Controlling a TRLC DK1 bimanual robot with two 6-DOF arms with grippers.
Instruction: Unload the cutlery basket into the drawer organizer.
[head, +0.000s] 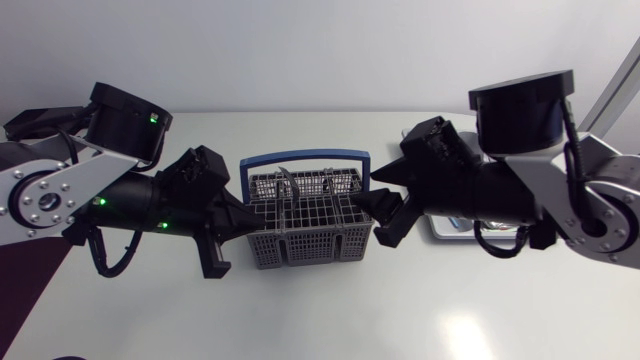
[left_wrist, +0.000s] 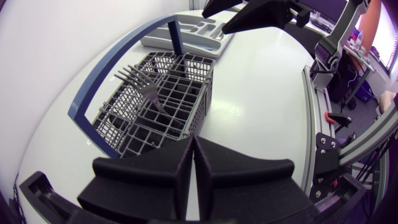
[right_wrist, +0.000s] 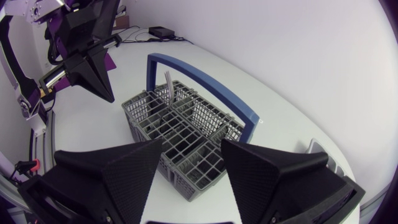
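The grey wire cutlery basket (head: 305, 222) with a blue handle (head: 300, 157) stands mid-table. A metal fork (left_wrist: 140, 87) stands in it, tines up, also visible from the right wrist as the fork (right_wrist: 168, 84). My left gripper (head: 258, 222) is shut and empty, its tips just at the basket's left side (left_wrist: 194, 146). My right gripper (head: 372, 192) is open at the basket's right side, with the basket (right_wrist: 180, 127) ahead of its spread fingers (right_wrist: 192, 144). The grey drawer organizer (left_wrist: 199, 31) lies to the right of the basket, mostly hidden under my right arm (head: 452, 228).
White tabletop (head: 320, 310) extends in front of the basket and both arms. My right arm's bulky links (head: 520, 190) hang over the organizer. An aluminium rail shows at the far right, beyond my right arm.
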